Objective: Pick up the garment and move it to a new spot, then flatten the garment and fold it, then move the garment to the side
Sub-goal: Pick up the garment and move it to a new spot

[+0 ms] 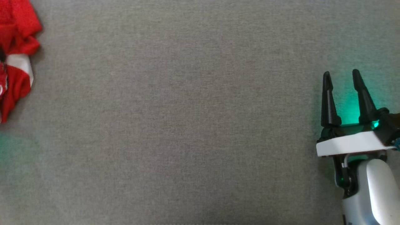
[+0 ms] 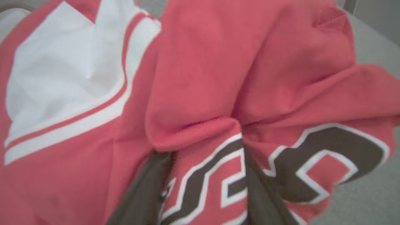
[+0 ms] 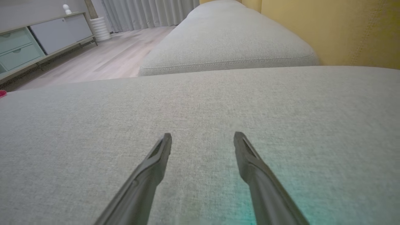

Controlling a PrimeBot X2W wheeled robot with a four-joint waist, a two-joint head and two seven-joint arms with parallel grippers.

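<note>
Garment (image 2: 200,62) is soft, limp, light; my left tool (image 2: 204,150), fingers (image 2: 140,193) apart, straddles a bunched fold (image 2: 193,134) beside its numeral (image 2: 328,162).

Head view: high above, facing straight down on the grey cushion (image 1: 187,125).
Left wrist view: very near the garment (image 2: 203,78), at the scene's left.
Right wrist view: low at right, facing along the cushion.
Shared: cushion; garment.
</note>
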